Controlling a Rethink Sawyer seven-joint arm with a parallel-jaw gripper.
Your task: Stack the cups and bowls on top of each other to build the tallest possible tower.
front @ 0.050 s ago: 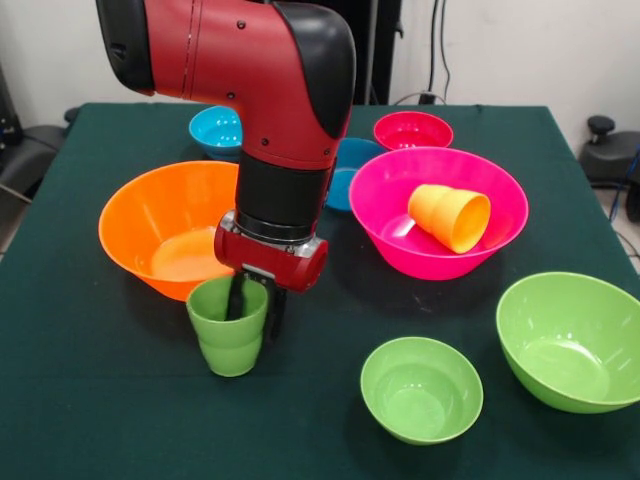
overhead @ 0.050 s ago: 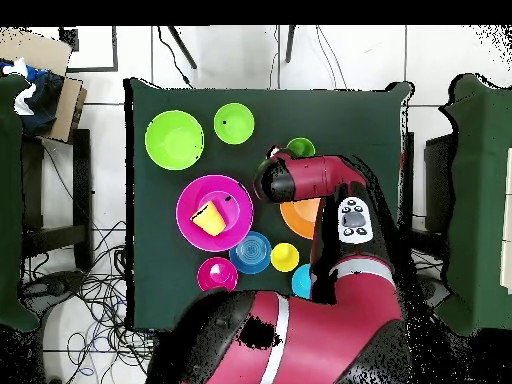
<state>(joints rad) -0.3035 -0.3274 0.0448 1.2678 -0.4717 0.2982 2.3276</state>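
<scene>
Straddling rim of glossy tapered green cup point(front @ 0.050 s ago: 229, 327), claw point(front @ 0.050 s ago: 255, 300) fingers

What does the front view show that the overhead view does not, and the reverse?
Only the front view: the gripper at the green cup, one finger inside, one outside, and most of the orange bowl. Only the overhead view: a yellow cup beside the darker blue bowl; the arm hides it from the front. Both: the orange cup lying on its side in the pink bowl.
</scene>
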